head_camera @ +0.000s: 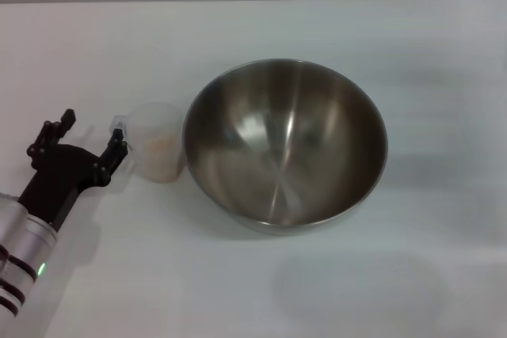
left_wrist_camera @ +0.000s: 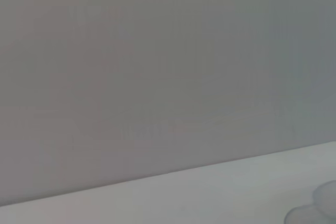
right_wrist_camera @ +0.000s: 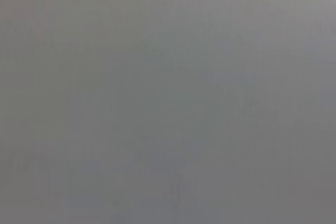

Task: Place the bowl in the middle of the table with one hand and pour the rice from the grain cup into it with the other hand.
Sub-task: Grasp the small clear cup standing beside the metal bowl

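My left gripper (head_camera: 93,136) (fingers spread, gripping nothing) sits near the table's (head_camera: 428,53) left edge, beside the cup (head_camera: 158,152) of rice (head_camera: 161,145). The bowl (head_camera: 285,144) stands mid-table, just beside the cup.

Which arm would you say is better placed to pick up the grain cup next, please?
The left. The left gripper is open beside the grain cup, one finger at its handle, and the rice is still inside. The bowl sits mid-table. The right arm is out of view.
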You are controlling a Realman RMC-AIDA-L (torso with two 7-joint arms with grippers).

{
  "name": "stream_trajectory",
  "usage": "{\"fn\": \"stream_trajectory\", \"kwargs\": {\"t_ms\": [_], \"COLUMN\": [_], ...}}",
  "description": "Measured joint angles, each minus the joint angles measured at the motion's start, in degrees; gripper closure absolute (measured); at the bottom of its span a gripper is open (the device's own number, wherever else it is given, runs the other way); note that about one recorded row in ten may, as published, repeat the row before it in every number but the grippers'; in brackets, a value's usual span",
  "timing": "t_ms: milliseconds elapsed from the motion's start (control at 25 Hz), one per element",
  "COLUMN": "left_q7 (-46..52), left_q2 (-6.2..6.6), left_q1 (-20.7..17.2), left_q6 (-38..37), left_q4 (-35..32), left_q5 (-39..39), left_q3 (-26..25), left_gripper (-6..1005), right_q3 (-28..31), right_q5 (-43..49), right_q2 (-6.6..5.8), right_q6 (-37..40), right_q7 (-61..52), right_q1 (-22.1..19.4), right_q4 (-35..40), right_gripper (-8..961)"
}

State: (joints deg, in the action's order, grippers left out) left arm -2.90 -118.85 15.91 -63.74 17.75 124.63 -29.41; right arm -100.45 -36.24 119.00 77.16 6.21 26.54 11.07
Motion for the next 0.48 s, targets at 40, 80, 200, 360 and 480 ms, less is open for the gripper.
{"fn": "stream_trajectory", "kwargs": {"t_ms": [40,80,200,360,480], "left_q7": [0.0,-0.2,-0.8,-1.1,-0.8], "left_q2": [0.00,-0.02,-0.06,-0.12,-0.14], "left_q1": [0.0,0.1,0.1,0.2,0.3], "left_q6": [0.0,0.4,0.3,0.0,0.0], "left_q4": [0.0,0.0,0.0,0.1,0.5], "left_q5": [0.0,0.1,0.4,0.4,0.4], "left_q3": [0.0,0.0,0.5,0.8,0.8], "left_gripper": [264,268,283,377,504], "right_q3": [0.0,0.0,0.0,0.0,0.0], "right_q5": [0.0,0.0,0.0,0.0,0.0], "right_q2": [0.00,0.00,0.00,0.00,0.00], "right_q6": [0.0,0.0,0.0,0.0,0.0], "right_q7": [0.0,0.0,0.0,0.0,0.0], "right_q1": [0.0,0.0,0.0,0.0,0.0], "right_q4": [0.0,0.0,0.0,0.0,0.0], "right_gripper": [565,565,565,565,565]}}
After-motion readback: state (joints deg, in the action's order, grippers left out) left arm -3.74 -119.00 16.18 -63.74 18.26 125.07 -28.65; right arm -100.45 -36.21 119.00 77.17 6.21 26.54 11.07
